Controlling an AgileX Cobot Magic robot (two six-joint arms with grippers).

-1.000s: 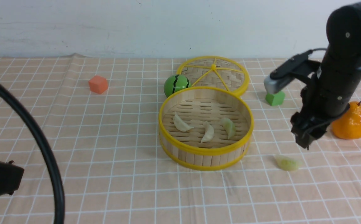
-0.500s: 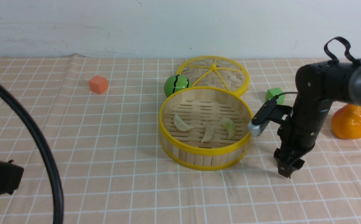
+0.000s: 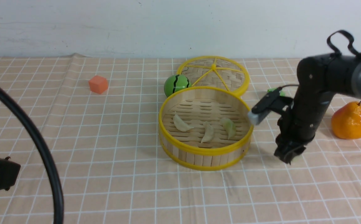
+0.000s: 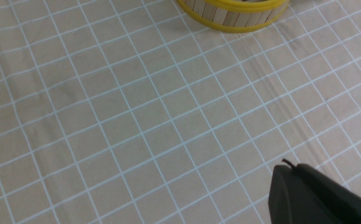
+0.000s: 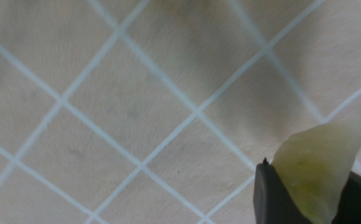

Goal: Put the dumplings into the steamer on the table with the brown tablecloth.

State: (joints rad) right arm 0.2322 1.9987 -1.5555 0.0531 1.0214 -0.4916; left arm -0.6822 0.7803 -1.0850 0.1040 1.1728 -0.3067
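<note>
The steamer (image 3: pixel 205 152) stands mid-table on the brown tablecloth (image 3: pixel 105 140); its near wall also shows in the left wrist view (image 4: pixel 233 12). Three dumplings lie on its slatted floor: two white ones (image 3: pixel 181 123) (image 3: pixel 208 133) and a pale green one (image 3: pixel 229 127). My right gripper (image 3: pixel 288 157) hangs low over the cloth just right of the steamer. In the right wrist view it (image 5: pixel 309 186) is shut on another pale green dumpling (image 5: pixel 317 155), which my arm hides in the front view. My left gripper (image 4: pixel 288 166) is shut and holds nothing, above bare cloth near the front left.
The woven yellow-spoked lid (image 3: pixel 224 77) leans behind the steamer, with a green striped ball (image 3: pixel 176 84) beside it. An orange cube (image 3: pixel 98 84) sits far left. A green cube (image 3: pixel 274 90) peeks out behind my right arm. A pear (image 3: pixel 350 121) stands at the right.
My right arm came down on the green dumpling lying right of the steamer. Its jaws closed on the dumpling and it has risen slightly. The left arm barely moved.
</note>
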